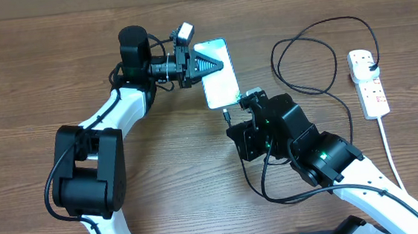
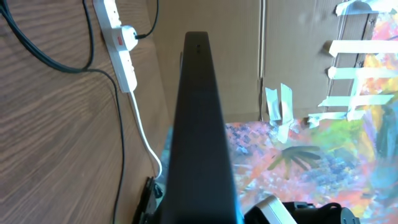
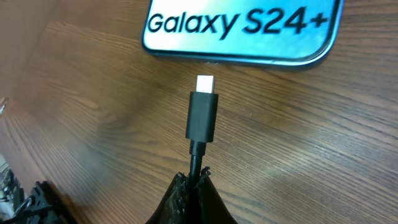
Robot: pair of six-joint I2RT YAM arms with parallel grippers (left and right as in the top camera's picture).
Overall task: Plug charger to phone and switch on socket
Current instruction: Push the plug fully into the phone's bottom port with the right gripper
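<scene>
Left gripper (image 1: 216, 65) lies over the left edge of the phone (image 1: 220, 88); its jaws grip it. Right gripper (image 3: 194, 183) is clamped on the charger (image 3: 202, 115) just behind the connector. The right wrist and overhead views show the tip just short of the phone's end, not touching. White power strip (image 1: 368, 82) lies far right, well apart. Wood-grain table (image 1: 41, 70); taped cardboard panel (image 2: 298, 56) beyond
</scene>
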